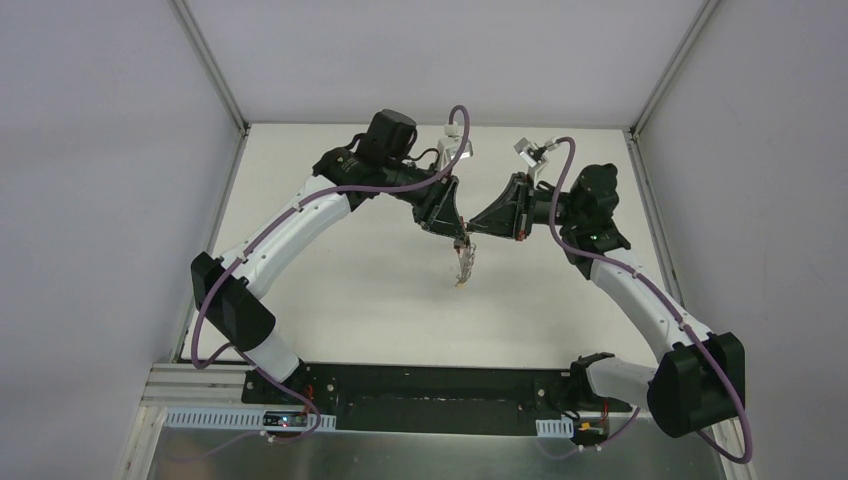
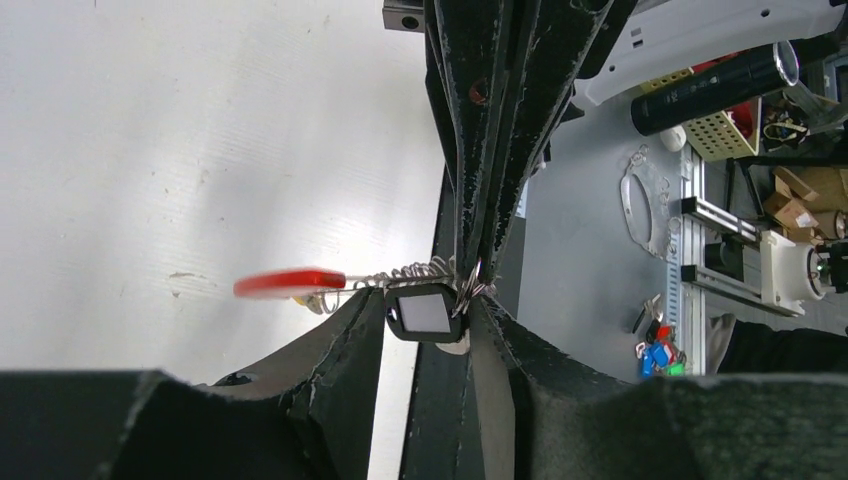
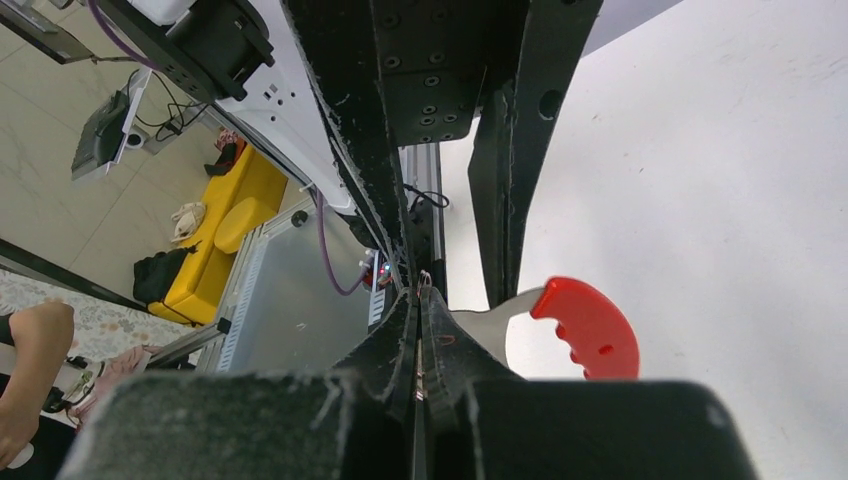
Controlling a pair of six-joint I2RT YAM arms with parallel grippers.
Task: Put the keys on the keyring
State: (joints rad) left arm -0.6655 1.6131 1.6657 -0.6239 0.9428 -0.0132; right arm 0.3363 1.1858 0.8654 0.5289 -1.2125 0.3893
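Above the middle of the table my two grippers meet tip to tip, and the keys (image 1: 462, 268) hang below them. My right gripper (image 3: 418, 290) is shut on a thin silver ring of the bunch. In the left wrist view the keys (image 2: 410, 271) run as a row of silver rings leftward to the blurred red strap (image 2: 290, 283). The right wrist view shows the curved red-and-grey strap (image 3: 592, 325) beside the fingers. My left gripper (image 2: 428, 298) is open. The keyring (image 2: 430, 335), a small black rounded loop with a pale middle, sits between its tips, right under the pinched rings.
The white table (image 1: 330, 270) has pale walls on three sides and a black base rail (image 1: 430, 395) at the near edge. Beyond the table edge, the left wrist view shows a grey bench with a black cylinder (image 2: 705, 88) and coloured key tags (image 2: 655, 357).
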